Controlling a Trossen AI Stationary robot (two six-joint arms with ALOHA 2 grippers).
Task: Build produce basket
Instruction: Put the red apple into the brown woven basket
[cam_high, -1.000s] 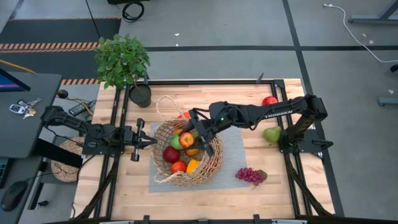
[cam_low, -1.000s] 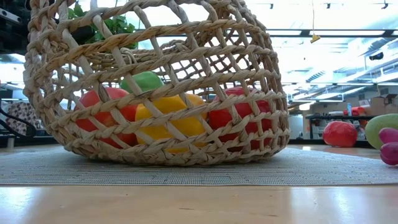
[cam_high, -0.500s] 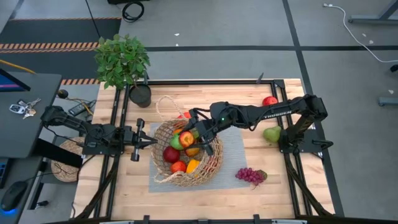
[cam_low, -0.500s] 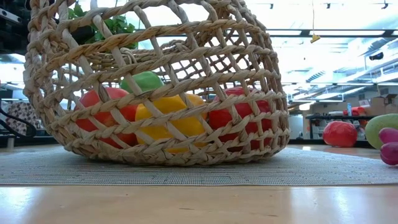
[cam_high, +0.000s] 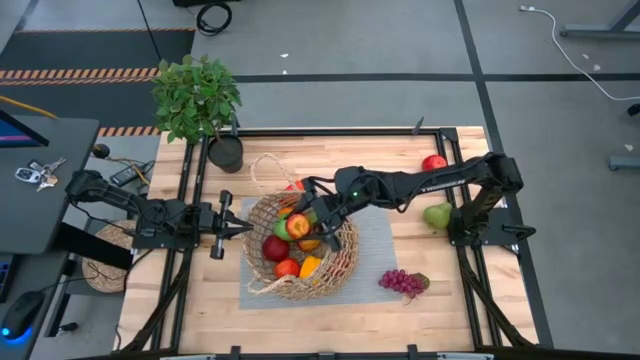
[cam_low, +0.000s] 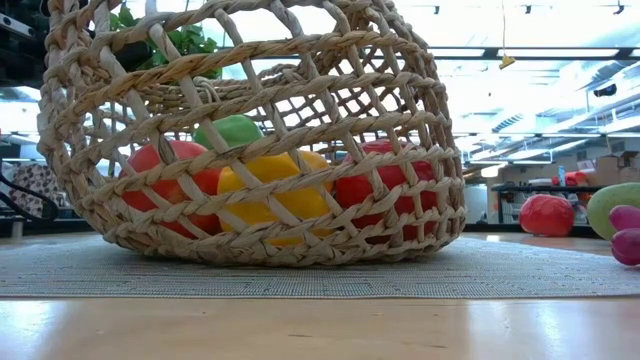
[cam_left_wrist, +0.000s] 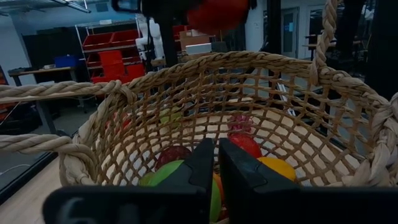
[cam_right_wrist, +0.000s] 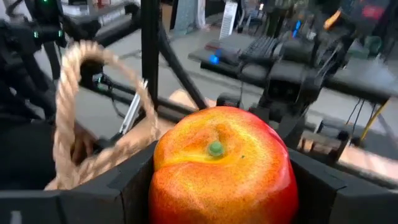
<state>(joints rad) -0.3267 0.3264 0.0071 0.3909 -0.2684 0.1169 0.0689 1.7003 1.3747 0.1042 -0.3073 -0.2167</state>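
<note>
**R gripper over basket w/ peach-like fruit, L parked at rim**

Hanging R gripper (cam_high: 299, 226) above basket (cam_high: 343, 262) opening, fingers clamping a red-yellow peach-like fruit (cam_right_wrist: 221, 167) on both sides; fruit filling most of R wrist view, green stem dot facing cam. Sitting mid-table on grey mat (cam_high: 380, 232): basket, handle loop (cam_high: 262, 170) toward far side. Already lying inside: green apple (cam_low: 232, 130), red apples (cam_low: 170, 172), yellow piece (cam_low: 270, 197), orange one near the far wall. Waiting outside on R side of table: grapes (cam_high: 401, 282) near front, pear (cam_high: 437, 215) beside R arm base, red apple (cam_high: 433, 162) at far edge. Parking L gripper (cam_high: 228, 228) just beside basket's L rim, pointing at it, fingers (cam_left_wrist: 205, 165) pinched together w/ only a thin slit, gripping nothing. Standing at far L corner: potted plant (cam_high: 198, 98). Not resolving whether held fruit is touching fruit below – cannot tell
</note>
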